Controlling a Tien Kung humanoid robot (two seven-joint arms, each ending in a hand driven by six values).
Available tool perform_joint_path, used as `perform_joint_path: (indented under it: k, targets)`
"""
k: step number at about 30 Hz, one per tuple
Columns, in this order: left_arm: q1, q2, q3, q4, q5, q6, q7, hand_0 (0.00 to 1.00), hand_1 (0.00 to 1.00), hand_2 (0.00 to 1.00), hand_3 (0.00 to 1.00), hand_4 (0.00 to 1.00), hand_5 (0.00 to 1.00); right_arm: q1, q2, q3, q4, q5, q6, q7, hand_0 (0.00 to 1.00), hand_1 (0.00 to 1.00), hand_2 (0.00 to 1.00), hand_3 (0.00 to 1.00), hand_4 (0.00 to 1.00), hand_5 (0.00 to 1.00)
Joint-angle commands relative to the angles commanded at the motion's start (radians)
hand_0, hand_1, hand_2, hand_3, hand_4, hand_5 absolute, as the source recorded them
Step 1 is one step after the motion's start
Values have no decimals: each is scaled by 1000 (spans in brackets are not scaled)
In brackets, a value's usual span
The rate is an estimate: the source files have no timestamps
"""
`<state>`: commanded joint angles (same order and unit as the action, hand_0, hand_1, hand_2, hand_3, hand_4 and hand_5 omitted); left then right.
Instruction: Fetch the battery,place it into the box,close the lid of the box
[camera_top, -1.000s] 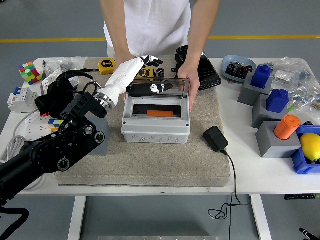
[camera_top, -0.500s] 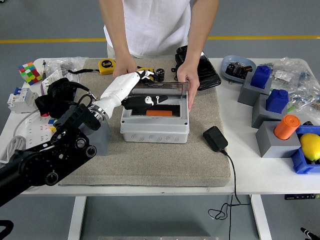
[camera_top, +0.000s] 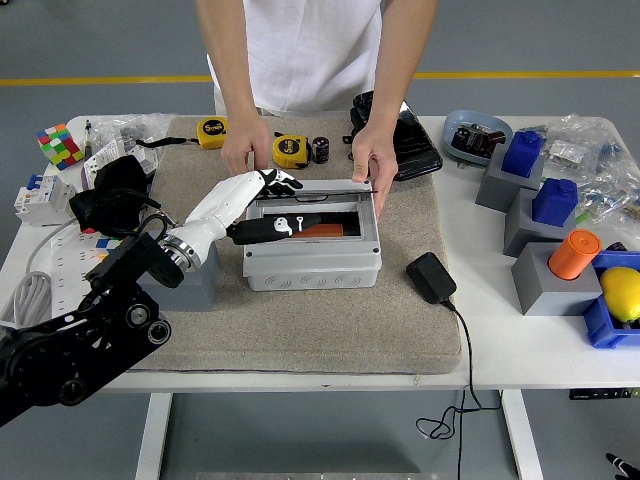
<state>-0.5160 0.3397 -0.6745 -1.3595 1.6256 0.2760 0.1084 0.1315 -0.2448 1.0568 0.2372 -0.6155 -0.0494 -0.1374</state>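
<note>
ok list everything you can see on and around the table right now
box: 1, grey, mid mat, clear lid still open
orange piece: 1, inside box
mat: 1, beige, table centre
tape measures: 2, yellow, mat's far edge
small cylinder: 1, black, beside tape measure
power adapter: 1, black, right of box, cabled
black case: 1, far centre
puzzle cube: 1, multicoloured, far left
grey blocks: 3, right side
blue pieces: 2, on blocks
orange cylinder: 1, on nearest block
yellow object: 1, right edge
blue bowl: 1, far right
person's hands: 2, at box's far edge
left hand: 1, white, on the lid
</note>
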Motion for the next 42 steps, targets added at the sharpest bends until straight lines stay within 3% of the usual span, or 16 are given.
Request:
perform_joint_path:
  k: [9, 14, 23, 29, 42]
  targets:
    - [33, 24, 17, -20, -29, -6, 2, 548, 596, 598, 669, 998, 851, -2, 2, 3, 1, -2, 2, 1, 658, 630, 630, 545, 943, 442]
    - [48, 29, -12, -48, -26, 2, -12, 545, 593, 598, 669, 998, 849, -3, 2, 4, 1, -3, 3, 2, 658, 631, 629, 546, 943, 442]
    - [73, 19, -136, -119, -19, 23, -44, 542, 599, 605, 667, 998, 847, -2, 3, 5, 1, -3, 2, 1, 658, 630, 630, 545, 943, 442]
    - [86, 4, -224, -120, -26, 49, -84, 539, 617, 621, 676, 998, 847, -1, 3, 6, 1, -4, 2, 1, 657, 631, 630, 545, 943, 442]
    - [165, -56, -499, -95, -215, 106, -242, 542, 638, 632, 680, 998, 847, 2, 4, 7, -5, -4, 2, 0, 657, 630, 630, 545, 944, 443]
